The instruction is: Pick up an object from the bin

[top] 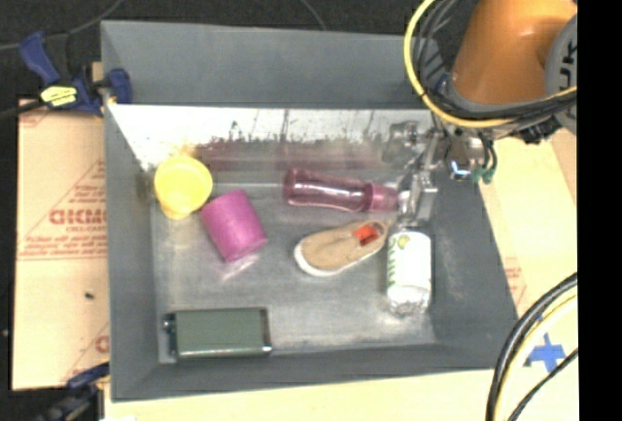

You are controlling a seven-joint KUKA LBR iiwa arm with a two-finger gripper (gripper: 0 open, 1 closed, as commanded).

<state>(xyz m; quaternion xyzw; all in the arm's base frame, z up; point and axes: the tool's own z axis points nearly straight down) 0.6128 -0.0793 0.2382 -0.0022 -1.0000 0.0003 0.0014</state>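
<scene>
My gripper (pixel 414 203) hangs low at the right side of the bin. It is just off the right end of a translucent pink bottle (pixel 326 189) that lies on its side along the back. Directly below the gripper lies a white bottle with a green label (pixel 408 268), pointing toward the front. A beige slipper with a red patch (pixel 340 248) lies left of the white bottle, its heel close under the gripper. I see nothing held in the gripper.
A yellow cup (pixel 182 184) and a magenta cylinder (pixel 233 226) sit at the left. A dark flat rectangular case (pixel 218 332) lies in the front left corner. The arm with its orange cover and cables hangs over the bin's back right corner.
</scene>
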